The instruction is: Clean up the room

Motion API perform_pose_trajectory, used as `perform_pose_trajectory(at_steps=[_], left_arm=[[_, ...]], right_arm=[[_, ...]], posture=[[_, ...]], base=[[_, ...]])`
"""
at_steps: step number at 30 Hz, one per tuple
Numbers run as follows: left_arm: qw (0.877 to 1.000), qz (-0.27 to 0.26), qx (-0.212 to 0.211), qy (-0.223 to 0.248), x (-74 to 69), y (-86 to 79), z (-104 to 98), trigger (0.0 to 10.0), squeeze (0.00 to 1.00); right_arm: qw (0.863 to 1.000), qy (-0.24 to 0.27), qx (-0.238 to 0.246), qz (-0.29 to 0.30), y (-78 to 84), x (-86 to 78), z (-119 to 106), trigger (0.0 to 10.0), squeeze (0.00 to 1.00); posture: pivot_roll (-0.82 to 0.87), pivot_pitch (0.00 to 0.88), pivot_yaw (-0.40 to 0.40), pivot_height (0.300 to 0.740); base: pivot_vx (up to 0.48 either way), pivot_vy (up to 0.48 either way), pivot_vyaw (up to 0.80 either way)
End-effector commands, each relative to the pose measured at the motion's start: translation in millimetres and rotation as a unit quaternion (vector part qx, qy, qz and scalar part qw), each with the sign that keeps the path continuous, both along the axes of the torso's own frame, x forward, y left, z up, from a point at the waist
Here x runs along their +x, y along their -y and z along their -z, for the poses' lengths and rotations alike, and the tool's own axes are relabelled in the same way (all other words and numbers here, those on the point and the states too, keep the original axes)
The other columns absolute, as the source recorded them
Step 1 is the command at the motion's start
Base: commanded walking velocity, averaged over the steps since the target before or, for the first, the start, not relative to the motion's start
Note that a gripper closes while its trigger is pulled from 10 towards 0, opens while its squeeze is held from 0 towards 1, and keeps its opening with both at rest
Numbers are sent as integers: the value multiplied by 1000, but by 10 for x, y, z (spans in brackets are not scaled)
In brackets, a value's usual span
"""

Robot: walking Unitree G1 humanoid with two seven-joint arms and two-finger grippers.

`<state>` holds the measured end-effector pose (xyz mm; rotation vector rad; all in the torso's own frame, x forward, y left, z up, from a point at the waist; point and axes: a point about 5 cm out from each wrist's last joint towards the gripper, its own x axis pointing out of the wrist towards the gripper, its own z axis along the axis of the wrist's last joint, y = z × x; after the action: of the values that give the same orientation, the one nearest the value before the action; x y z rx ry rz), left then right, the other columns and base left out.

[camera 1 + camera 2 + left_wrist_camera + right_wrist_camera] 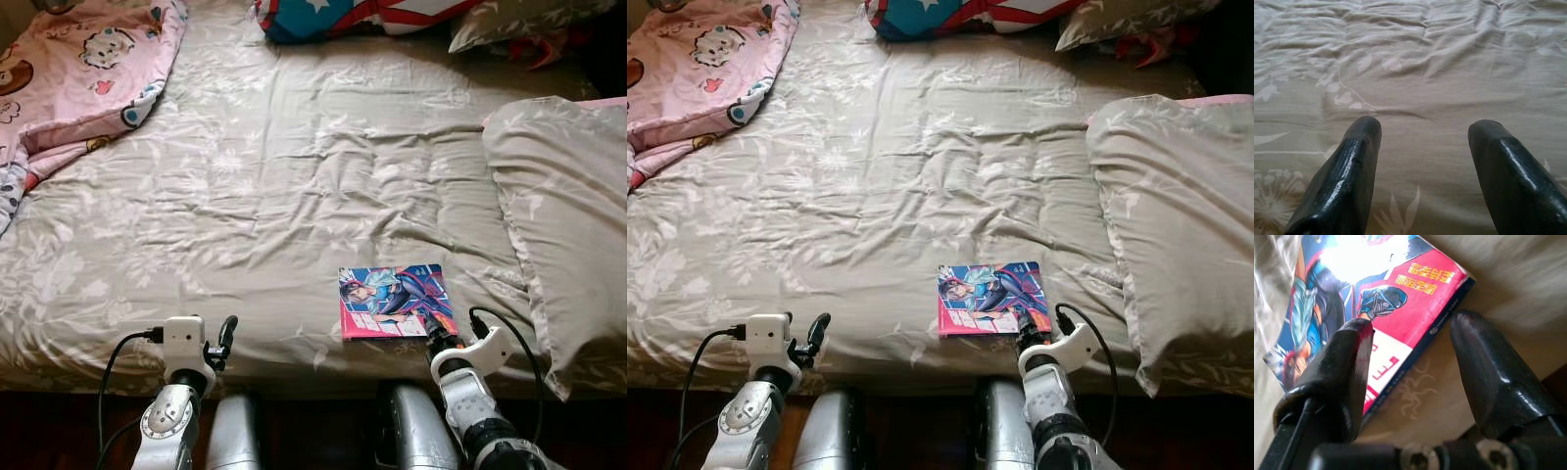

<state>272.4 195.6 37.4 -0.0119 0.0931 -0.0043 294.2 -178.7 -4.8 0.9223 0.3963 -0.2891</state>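
Comic book (395, 301) is lying flat near the bed's front edge, and the right gripper (1410, 340) is hovering at its near corner, fingers spread, one over the cover, one off the spine. Left gripper (1422, 132) is hanging spread over the grey floral sheet (274, 176). Grey pillow (563, 206) is resting right of the book.

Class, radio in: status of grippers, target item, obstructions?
Right gripper open, astride comic book's near corner. Left gripper open over bedsheet. Pillow beside book, not blocking.
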Motion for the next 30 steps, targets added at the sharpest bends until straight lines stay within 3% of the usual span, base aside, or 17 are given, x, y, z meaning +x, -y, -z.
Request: perform_pose_trajectory(at_steps=[1, 5, 12, 14, 17, 18, 22, 30], left_arm=[[1000, -7, -1, -20, -63, -28, 93, 10000, 0], [1000, -6, -3, -19, -59, -13, 100, 10000, 0], [1000, -7, -10, -16, -42, 15, 106, 10000, 0], [1000, -8, -11, -16, -41, 15, 106, 10000, 0], [1000, -8, -16, -17, -41, 18, 115, 10000, 0], [1000, -10, -19, -17, -44, 18, 120, 10000, 0], [999, -14, -22, -18, -48, 17, 132, 10000, 0], [999, -16, -26, -23, -66, 45, 166, 10000, 0]], right_arm=[[1000, -8, -13, -4, 19, -77, 61, 10000, 0], [999, 7, -39, -8, 69, -105, 52, 10000, 0], [986, 56, -147, -57, 52, -95, -55, 10000, 0], [984, 63, -155, -61, 51, -85, -74, 10000, 0], [965, 99, -225, -93, 33, -27, -189, 10000, 0], [949, 121, -268, -115, 8, -5, -251, 10000, 0], [927, 149, -317, -136, -20, 26, -343, 10000, 0], [917, 147, -335, -157, -41, 24, -325, 10000, 0]], posture=[[9, 234, 9, 607], [0, 224, 3, 607], [-8, 205, -6, 607], [-10, 201, -7, 607], [-14, 198, -7, 607], [-19, 190, -14, 607], [-21, 188, -20, 622], [-23, 169, -30, 662]], base=[[0, 0, 0], [0, 0, 0], [0, 0, 0], [0, 0, 0], [0, 0, 0], [0, 0, 0], [0, 0, 0], [0, 0, 0]])
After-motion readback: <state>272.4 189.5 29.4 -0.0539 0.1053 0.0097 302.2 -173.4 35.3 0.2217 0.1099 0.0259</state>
